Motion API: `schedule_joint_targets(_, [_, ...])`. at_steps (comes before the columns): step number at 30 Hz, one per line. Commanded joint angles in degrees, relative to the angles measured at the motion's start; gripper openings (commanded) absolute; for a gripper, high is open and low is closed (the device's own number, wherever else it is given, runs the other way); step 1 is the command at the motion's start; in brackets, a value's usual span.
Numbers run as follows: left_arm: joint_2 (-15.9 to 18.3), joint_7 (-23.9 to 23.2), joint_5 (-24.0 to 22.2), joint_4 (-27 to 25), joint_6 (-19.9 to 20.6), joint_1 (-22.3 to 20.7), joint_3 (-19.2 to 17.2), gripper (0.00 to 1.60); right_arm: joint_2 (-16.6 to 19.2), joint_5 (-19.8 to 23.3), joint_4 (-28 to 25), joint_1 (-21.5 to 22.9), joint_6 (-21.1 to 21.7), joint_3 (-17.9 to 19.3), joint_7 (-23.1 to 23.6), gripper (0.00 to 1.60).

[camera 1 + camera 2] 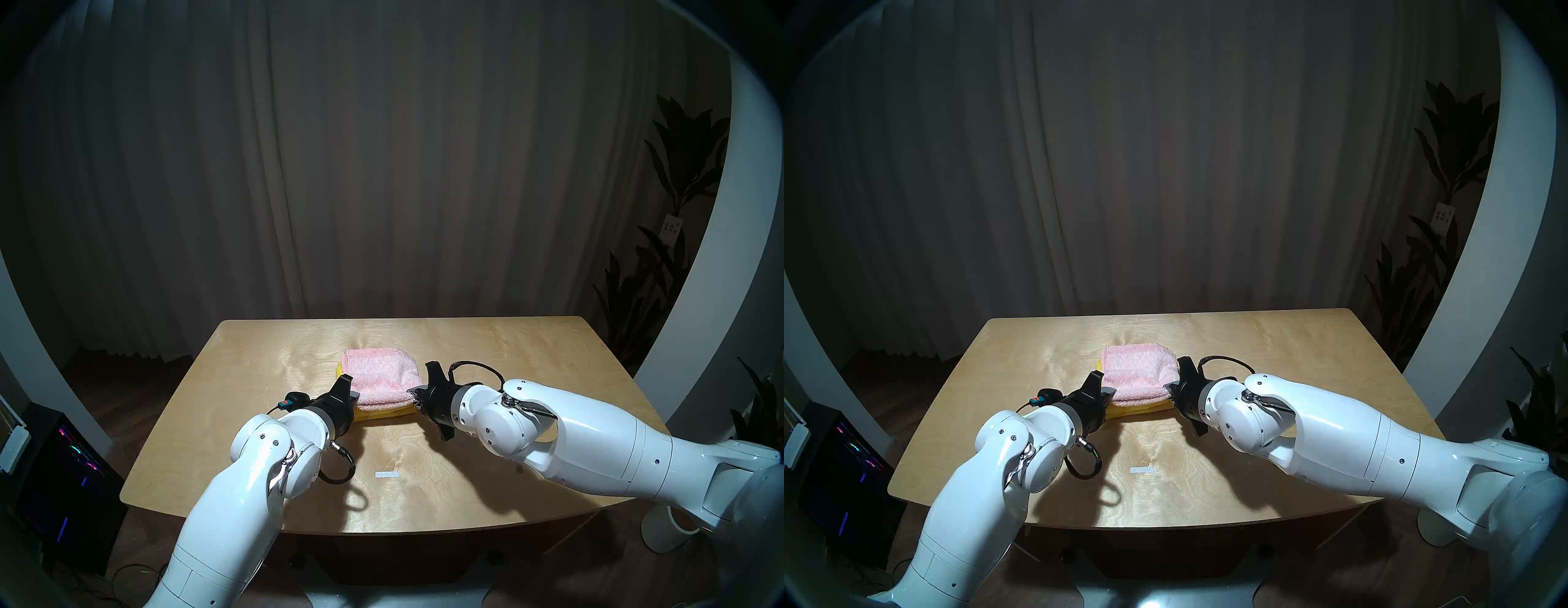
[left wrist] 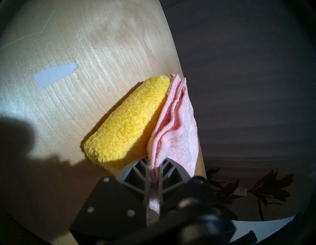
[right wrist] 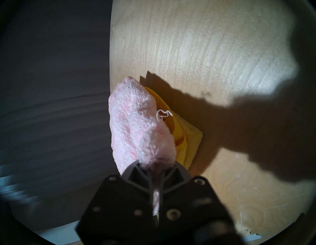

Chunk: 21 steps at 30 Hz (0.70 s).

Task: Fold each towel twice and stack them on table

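Note:
The folded pink towel [image 1: 379, 375] lies on top of the folded yellow towel [image 1: 382, 412] in the middle of the plywood table [image 1: 509, 369]. My left gripper [image 1: 355, 397] is shut on the pink towel's near left corner; the left wrist view shows pink cloth [image 2: 172, 136] pinched between the fingers beside the yellow towel [image 2: 126, 123]. My right gripper [image 1: 412, 392] is shut on the pink towel's near right corner; the right wrist view shows pink cloth [image 3: 136, 126] in the fingers over the yellow towel [image 3: 191, 143].
A white tape strip [image 1: 387, 474] lies on the table near the front edge; it also shows in the left wrist view [image 2: 54, 75]. A computer with coloured lights [image 1: 68, 471] stands on the floor at left. Plants [image 1: 662, 254] stand at right. A curtain hangs behind.

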Motion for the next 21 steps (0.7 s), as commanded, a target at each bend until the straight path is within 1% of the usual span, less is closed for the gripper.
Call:
schedule_joint_targets(1, [0.3, 0.4, 2.0, 0.1, -1.5, -1.8, -0.8, 1.43, 0.0, -0.1, 0.4, 1.4, 0.1, 1.1, 0.1, 1.21])
schedule_joint_targets(2, [0.3, 0.3, 2.3, 0.1, -1.5, -1.9, -0.8, 1.6, 0.0, -0.1, 0.4, 1.5, 0.3, 1.1, 0.0, 1.35])
schedule_joint_targets(3, [0.3, 0.5, 2.3, 0.1, -1.6, -2.0, -0.8, 1.6, 0.1, 0.0, 0.4, 1.5, 0.9, 1.3, 0.1, 1.49])
schedule_joint_targets(4, [0.3, 0.5, 2.4, 0.0, -1.7, -2.1, -0.8, 1.6, 0.1, 0.0, 0.4, 1.6, 0.9, 1.3, 0.0, 1.6])
schedule_joint_targets(10, [0.4, 0.8, 2.7, -0.9, -2.3, -2.2, -1.4, 1.6, 0.9, 0.7, -0.4, 2.0, 3.7, 1.0, -1.1, 1.6])
schedule_joint_targets(14, [0.7, 1.1, 3.1, -1.4, -2.6, -1.9, -1.8, 1.6, 2.3, 0.4, -1.9, 2.1, 5.8, 0.2, -2.4, 1.6])
schedule_joint_targets(16, [1.0, 1.4, 3.4, -1.8, -2.9, -1.7, -1.9, 1.6, 3.5, 1.4, -3.4, 1.7, 6.7, 0.4, -3.0, 1.6])
schedule_joint_targets(18, [1.1, 1.4, 3.4, -2.2, -3.2, -1.3, -2.4, 1.6, 5.6, 1.2, -5.8, 1.6, 7.5, 0.3, -3.9, 1.6])
schedule_joint_targets(19, [1.2, 1.4, 3.6, -2.4, -3.4, -1.2, -2.6, 1.6, 6.4, 1.9, -6.4, 1.5, 8.5, 0.3, -4.5, 1.6])
schedule_joint_targets(21, [1.4, 1.3, 3.7, -2.7, -3.7, -1.0, -3.0, 1.6, 8.7, 1.7, -8.8, 1.0, 9.0, 0.2, -4.8, 1.6])
